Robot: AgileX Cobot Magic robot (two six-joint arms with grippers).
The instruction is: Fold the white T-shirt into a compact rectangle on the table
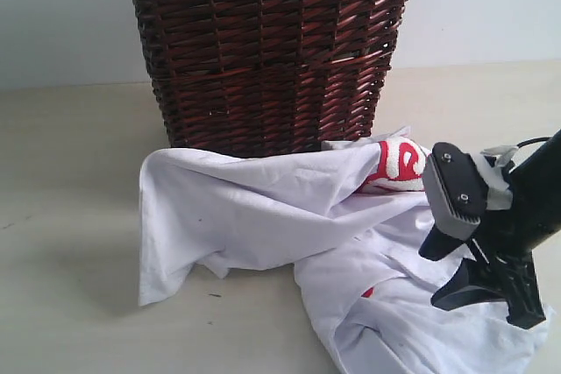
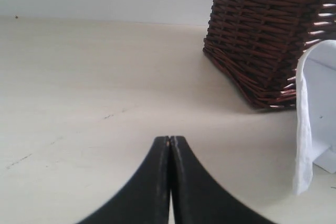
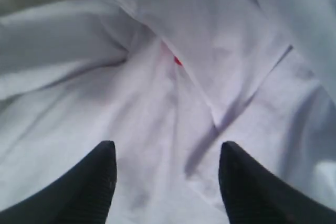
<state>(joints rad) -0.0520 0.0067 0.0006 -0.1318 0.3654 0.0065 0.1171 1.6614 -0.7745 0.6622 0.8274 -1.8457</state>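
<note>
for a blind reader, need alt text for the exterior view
A crumpled white T-shirt lies on the table in front of a brown wicker basket. The right claw is open at the shirt's right side.

The right arm is black, with a thin black cable and a pale grey bracket beside a dark block that bears two small screws and a ribbed edge. The right gripper has matte black fingers. The left gripper has smooth black prongs, tapering and curved outward.
</note>
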